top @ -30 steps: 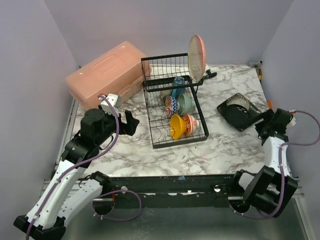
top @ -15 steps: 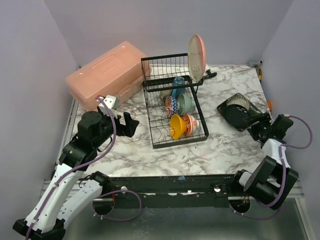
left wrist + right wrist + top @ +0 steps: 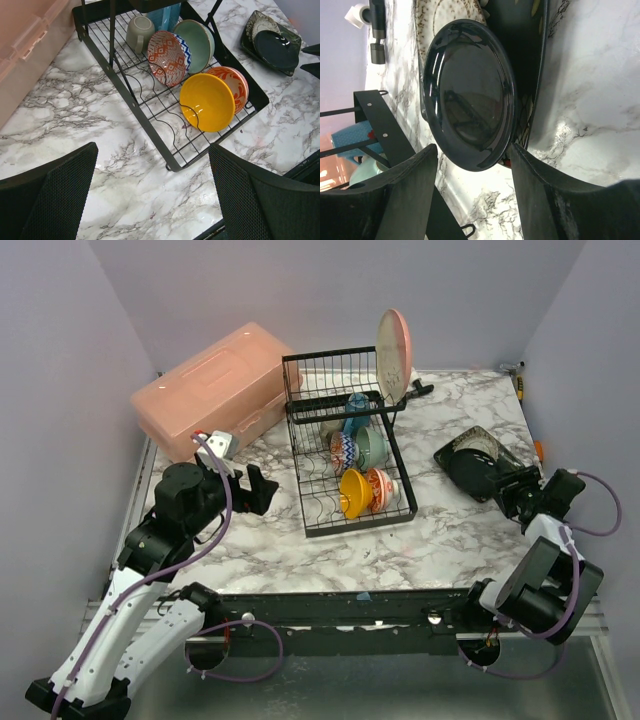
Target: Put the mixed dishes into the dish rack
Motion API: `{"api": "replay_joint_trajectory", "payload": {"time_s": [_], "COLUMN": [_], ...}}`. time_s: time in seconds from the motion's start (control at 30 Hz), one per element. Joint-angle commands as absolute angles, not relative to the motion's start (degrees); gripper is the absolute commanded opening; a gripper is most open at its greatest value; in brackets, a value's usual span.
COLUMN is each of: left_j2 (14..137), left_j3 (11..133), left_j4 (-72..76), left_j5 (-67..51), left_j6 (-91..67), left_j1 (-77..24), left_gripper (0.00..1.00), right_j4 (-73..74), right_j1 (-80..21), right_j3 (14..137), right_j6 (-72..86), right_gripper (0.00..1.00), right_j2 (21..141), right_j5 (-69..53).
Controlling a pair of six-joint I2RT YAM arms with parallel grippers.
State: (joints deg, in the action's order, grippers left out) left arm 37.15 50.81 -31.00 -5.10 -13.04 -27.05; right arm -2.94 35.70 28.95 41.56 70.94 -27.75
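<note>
Black wire dish rack (image 3: pixel 320 502) stands mid-desk (image 3: pixel 450 530), with bowls (image 3: pixel 362 490) and a pink plate (image 3: pixel 393 355) slotted in. The dark plates (image 3: pixel 478 462) lie to its right, open marble between.

Left wrist: left claw (image 3: pixel 152 155) is spread wide over bare marble beside the rack's corner.

Right wrist: right claw (image 3: pixel 472 147) is apart, the glossy round dark plate (image 3: pixel 467 95) just ahead of its tips.

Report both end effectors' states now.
Left end effector: open, empty.
Right end effector: open, flanking the dark plate, no grip evident.
</note>
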Motion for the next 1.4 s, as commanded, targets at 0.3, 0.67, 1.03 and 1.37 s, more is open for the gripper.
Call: {"api": "replay_joint_trajectory", "payload": {"time_s": [0.3,0.67,1.03,1.37], "left_j2": [38.2,38.7,38.9,39.0], "left_j3": [50.6,50.5,50.6,50.7], "left_j4": [-30.4,-30.4,-30.4,-30.5], "left_j5": [-6.7,-6.7,-6.8,-6.8], "left_j6": [-13.4,-13.4,-13.4,-13.4], "left_j1": [-26.8,-26.8,-26.8,-26.8], "left_gripper": [0.91,0.91,0.91,0.91], "right_j4": [-7.8,-20.0,-25.4,-23.0], "right_j1": [36.1,36.1,36.1,36.1], "right_j3": [28.0,26.8,26.4,28.6], "right_j6": [41.6,47.4,51.4,51.3], "right_gripper": [0.61,0.48,0.34,0.00], "right_j2": [75.7,84.2,90.1,90.8], "right_j5": [-28.3,-34.6,-33.8,-33.5]}}
